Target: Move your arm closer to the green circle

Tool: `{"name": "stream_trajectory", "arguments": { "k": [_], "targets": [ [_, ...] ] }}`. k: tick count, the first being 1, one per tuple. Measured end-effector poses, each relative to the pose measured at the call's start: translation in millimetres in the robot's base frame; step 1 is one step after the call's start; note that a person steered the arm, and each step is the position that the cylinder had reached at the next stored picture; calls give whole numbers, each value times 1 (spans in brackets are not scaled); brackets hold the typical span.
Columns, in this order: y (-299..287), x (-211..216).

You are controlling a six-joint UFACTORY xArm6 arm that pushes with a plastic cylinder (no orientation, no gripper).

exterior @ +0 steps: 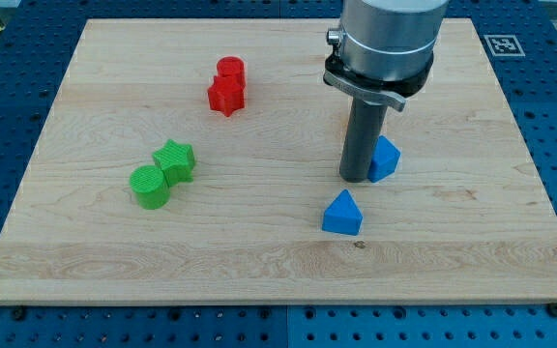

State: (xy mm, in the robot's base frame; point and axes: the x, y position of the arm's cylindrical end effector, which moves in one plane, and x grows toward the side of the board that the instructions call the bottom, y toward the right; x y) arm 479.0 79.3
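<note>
The green circle (150, 187) lies on the wooden board (259, 261) at the view's left, touching a green star (176, 160) just up and right of it. My tip (354, 179) rests on the board right of centre, far to the right of the green circle. It stands right beside a blue block (384, 159) on its right, seemingly touching it. A blue triangle (342, 214) lies just below the tip.
A red circle (230, 71) and a red star (225, 95) sit together at the upper middle. The arm's grey body (387, 43) hangs over the board's top right. A tag marker (503, 43) is on the blue table beyond the top right corner.
</note>
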Motion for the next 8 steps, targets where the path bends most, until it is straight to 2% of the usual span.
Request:
{"name": "stream_trajectory", "arguments": {
  "k": [1, 3, 6, 7, 8],
  "targets": [
    [-28, -15],
    [-106, 2],
    [-224, 71],
    [-269, 37],
    [-272, 22]
  ]
}}
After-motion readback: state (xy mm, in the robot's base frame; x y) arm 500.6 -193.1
